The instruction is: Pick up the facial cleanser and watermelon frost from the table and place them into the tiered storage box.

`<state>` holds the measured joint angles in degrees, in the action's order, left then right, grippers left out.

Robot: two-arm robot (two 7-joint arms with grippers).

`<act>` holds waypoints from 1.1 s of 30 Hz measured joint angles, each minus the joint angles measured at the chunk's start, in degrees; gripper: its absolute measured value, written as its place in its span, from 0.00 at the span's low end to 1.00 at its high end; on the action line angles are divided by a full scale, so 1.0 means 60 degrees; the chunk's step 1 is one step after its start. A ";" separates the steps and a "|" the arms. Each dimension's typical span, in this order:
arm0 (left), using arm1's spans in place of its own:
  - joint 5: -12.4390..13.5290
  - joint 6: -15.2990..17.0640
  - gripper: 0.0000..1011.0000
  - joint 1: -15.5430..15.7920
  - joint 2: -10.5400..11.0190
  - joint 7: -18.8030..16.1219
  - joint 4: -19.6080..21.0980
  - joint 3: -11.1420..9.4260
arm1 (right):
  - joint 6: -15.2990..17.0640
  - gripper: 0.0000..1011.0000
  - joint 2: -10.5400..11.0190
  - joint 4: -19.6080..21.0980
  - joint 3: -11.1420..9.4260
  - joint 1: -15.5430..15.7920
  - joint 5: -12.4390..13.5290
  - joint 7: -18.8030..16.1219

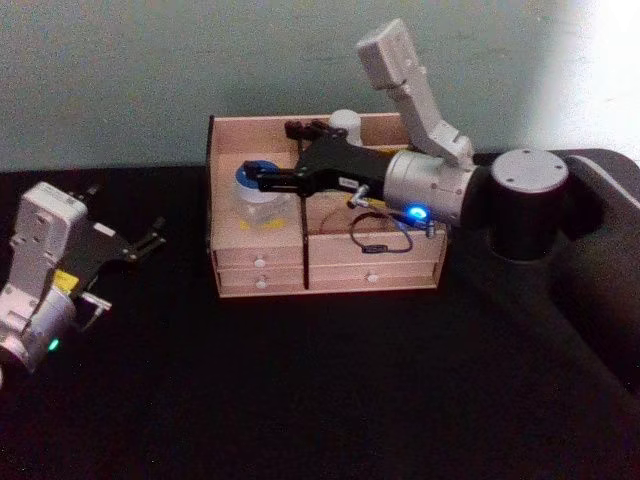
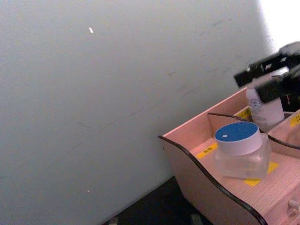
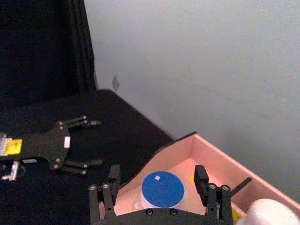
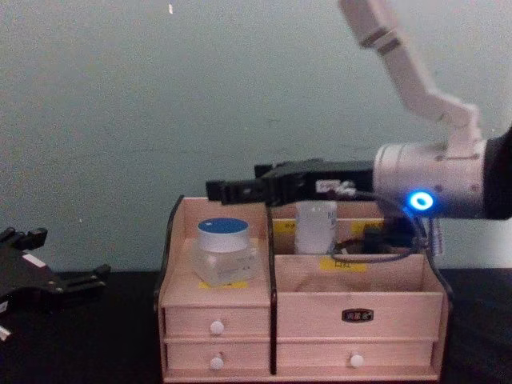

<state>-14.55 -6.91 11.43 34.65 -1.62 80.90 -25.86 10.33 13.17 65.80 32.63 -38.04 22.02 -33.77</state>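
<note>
The tiered storage box (image 1: 225, 270) stands at the table's middle back. The watermelon frost (image 4: 224, 248), a squat clear jar with a blue lid, sits in the box's left top compartment (image 2: 239, 147). My right gripper (image 4: 228, 190) hovers open just above it, its fingers (image 3: 200, 176) higher than the lid (image 3: 162, 190) and clear of it. The facial cleanser (image 4: 314, 228), a white bottle, stands upright in the back compartment (image 1: 345, 122), behind the right arm. Over the table at the left, my left gripper (image 1: 140, 240) is open and holds nothing.
A pale wall rises close behind the box. The black table (image 1: 320, 400) spreads in front and to both sides. Small drawers with white knobs (image 4: 217, 326) face me. A dark cable (image 1: 380, 235) hangs from the right wrist over the right compartment.
</note>
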 joint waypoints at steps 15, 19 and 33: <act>0.0000 0.0000 0.99 0.0000 0.0000 0.0000 0.0000 0.0000 | -0.0352 0.99 0.1254 0.2064 -0.0868 0.1267 0.0657 0.0780; 0.0000 0.0000 0.99 0.0000 0.0000 0.0000 0.0000 0.0000 | -0.0555 0.99 0.1570 0.2442 -0.1175 0.1678 0.0692 0.1109; 0.0000 0.0000 0.99 0.0000 0.0000 0.0000 0.0000 0.0000 | -0.0938 0.99 0.2391 0.3318 -0.2523 0.3319 0.0735 0.2083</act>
<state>-14.55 -6.91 11.43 34.65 -1.62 80.90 -25.86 4.70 27.52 85.70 17.50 -18.13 26.43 -21.27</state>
